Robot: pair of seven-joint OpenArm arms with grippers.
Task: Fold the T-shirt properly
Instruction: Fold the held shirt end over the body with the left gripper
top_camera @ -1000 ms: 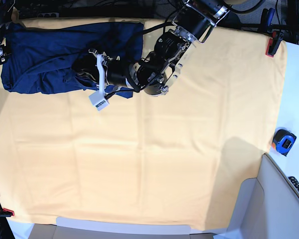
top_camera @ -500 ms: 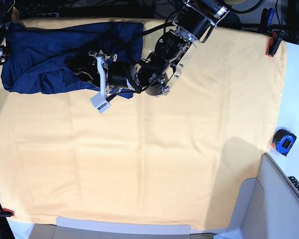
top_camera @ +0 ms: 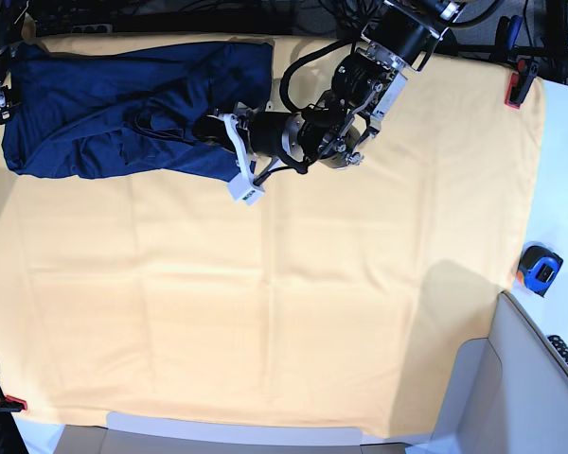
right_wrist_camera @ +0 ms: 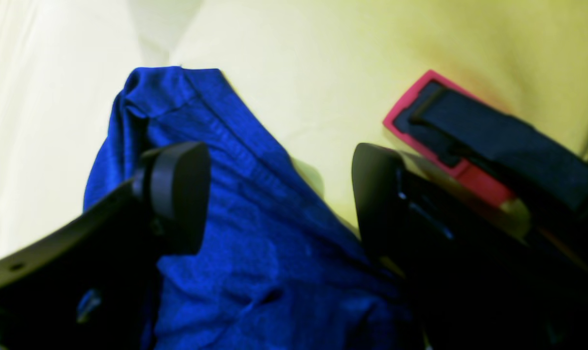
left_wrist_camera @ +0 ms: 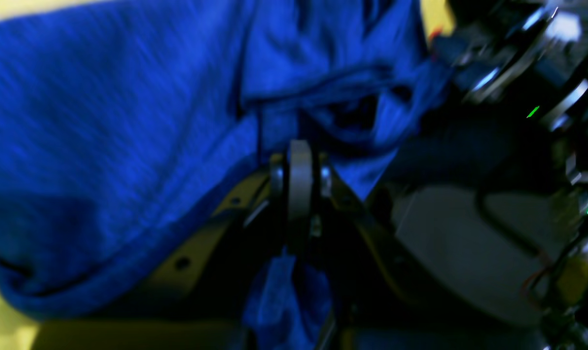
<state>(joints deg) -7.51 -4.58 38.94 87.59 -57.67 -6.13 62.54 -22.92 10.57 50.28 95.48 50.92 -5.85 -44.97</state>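
Shifted rightward, the left gripper [top_camera: 225,134], jaws clenched on the T-shirt [top_camera: 114,104], stretches it along the yellow-orange table cloth [top_camera: 293,303] (far-left corner); right gripper [right_wrist_camera: 279,194] gapes.

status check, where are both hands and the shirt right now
Left hand shut on T-shirt fabric. Right hand open, over the shirt's edge. Shirt bunched at the table cloth's far corner. Nothing in the way.
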